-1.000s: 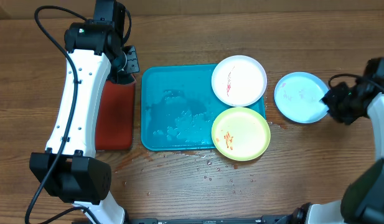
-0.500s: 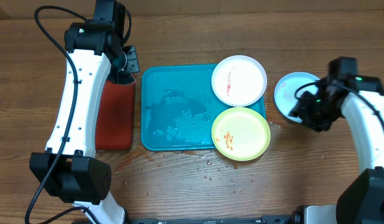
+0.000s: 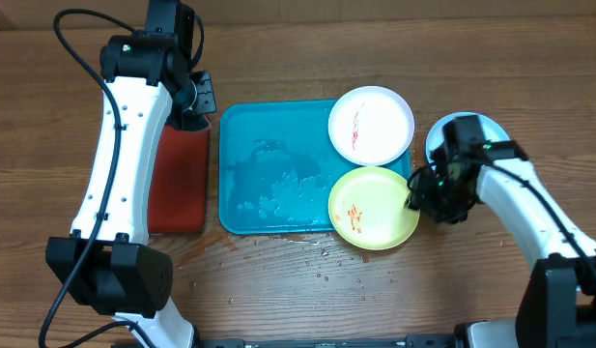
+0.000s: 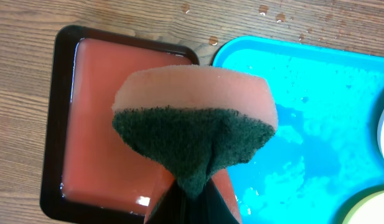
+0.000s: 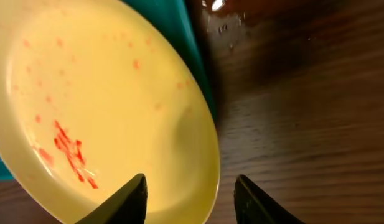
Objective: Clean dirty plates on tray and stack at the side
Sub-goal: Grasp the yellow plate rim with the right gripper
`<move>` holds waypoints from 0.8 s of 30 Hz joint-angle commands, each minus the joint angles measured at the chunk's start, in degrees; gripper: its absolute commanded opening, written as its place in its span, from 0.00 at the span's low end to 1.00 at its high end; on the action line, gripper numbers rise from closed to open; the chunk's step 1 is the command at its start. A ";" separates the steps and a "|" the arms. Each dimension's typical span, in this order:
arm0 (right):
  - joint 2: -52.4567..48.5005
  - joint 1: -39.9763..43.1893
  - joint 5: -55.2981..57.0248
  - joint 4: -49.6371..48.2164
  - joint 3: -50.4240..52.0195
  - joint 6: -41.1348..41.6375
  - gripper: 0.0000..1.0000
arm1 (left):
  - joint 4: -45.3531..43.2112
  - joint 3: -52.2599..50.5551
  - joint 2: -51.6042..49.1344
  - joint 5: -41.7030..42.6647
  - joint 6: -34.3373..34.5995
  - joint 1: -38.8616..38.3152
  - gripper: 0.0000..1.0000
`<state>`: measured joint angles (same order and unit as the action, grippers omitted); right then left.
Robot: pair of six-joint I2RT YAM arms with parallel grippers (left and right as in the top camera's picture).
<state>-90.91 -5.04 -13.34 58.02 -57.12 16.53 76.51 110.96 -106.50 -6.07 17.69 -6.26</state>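
The blue tray (image 3: 269,169) holds the white plate (image 3: 371,125) with a red smear at its far right corner and the yellow-green plate (image 3: 374,207) with orange smears at its near right corner. The pale blue plate (image 3: 444,135) lies on the table to the right, mostly hidden by my right arm. My right gripper (image 3: 416,198) is open, its fingers (image 5: 190,193) straddling the right rim of the yellow-green plate (image 5: 104,106). My left gripper (image 3: 186,97) is shut on a pink and green sponge (image 4: 195,134) above the red tray (image 4: 111,118).
The red tray with black rim (image 3: 177,179) lies left of the blue tray (image 4: 304,106). Water drops lie on the blue tray and on the wood in front of it (image 3: 322,256).
My right arm has swung left, off the pale blue plate, and its gripper now sits at the yellow-green plate's right rim. The left arm has not moved.
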 commanded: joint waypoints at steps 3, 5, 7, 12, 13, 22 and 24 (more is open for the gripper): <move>0.26 -0.70 0.00 -1.84 3.54 0.07 0.40 | -0.28 0.61 0.83 0.15 0.79 0.24 0.04; 0.26 -0.70 0.17 -2.47 4.24 0.20 0.38 | -0.28 0.61 0.83 0.15 0.79 0.24 0.04; 0.26 -0.70 0.17 -3.76 5.29 0.52 0.36 | -0.26 0.61 0.83 0.15 0.79 0.24 0.04; 0.26 -0.70 0.20 -5.95 7.04 1.29 0.30 | -0.22 0.61 0.83 0.17 0.79 0.24 0.04; 0.26 -0.70 0.17 -5.92 7.04 1.29 0.25 | -0.20 0.61 0.83 0.17 0.79 0.24 0.04; 0.26 -0.72 -1.99 -4.79 6.75 1.18 0.04 | -0.20 0.61 0.83 0.20 0.79 0.24 0.04; 0.26 -0.87 -4.66 -4.96 6.75 0.98 0.04 | -0.17 0.61 0.83 0.20 0.79 0.24 0.04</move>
<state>-90.91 -5.67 -14.76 53.21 -50.24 17.93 76.51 110.96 -106.50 -6.07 17.69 -6.26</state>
